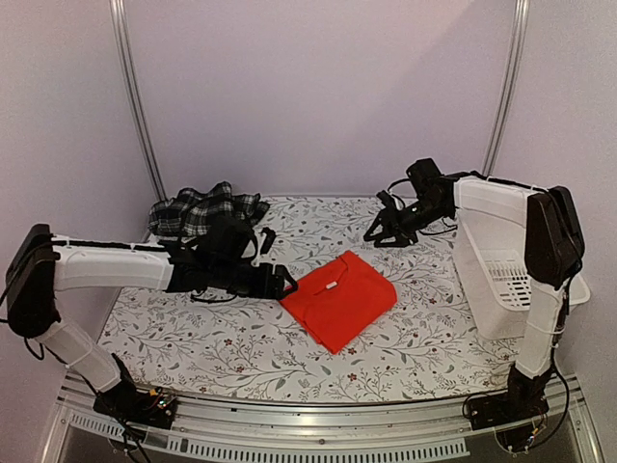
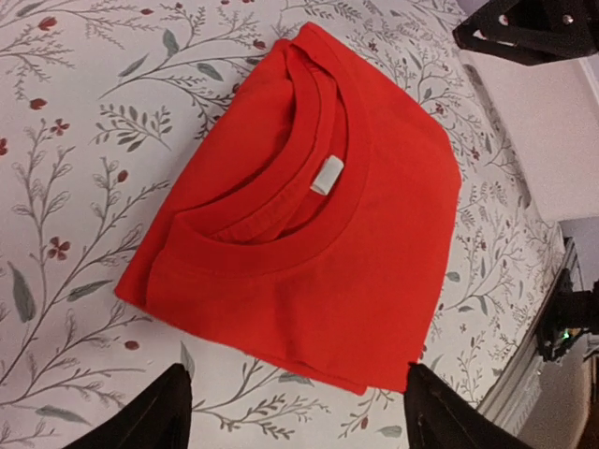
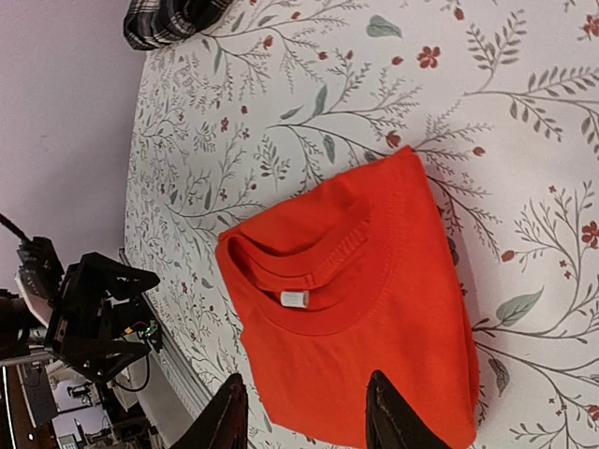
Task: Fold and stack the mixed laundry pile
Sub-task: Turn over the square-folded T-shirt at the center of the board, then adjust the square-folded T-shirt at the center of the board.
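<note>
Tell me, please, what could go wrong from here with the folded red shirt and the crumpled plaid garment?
1. The open left gripper is close by the edge of the folded red shirt; a careless move could snag it and undo the fold.
2. The plaid garment lies crumpled at the far left corner of the table; a poor grab might drag it off the edge.
3. The right arm runs close beside the white basket and could knock it.
</note>
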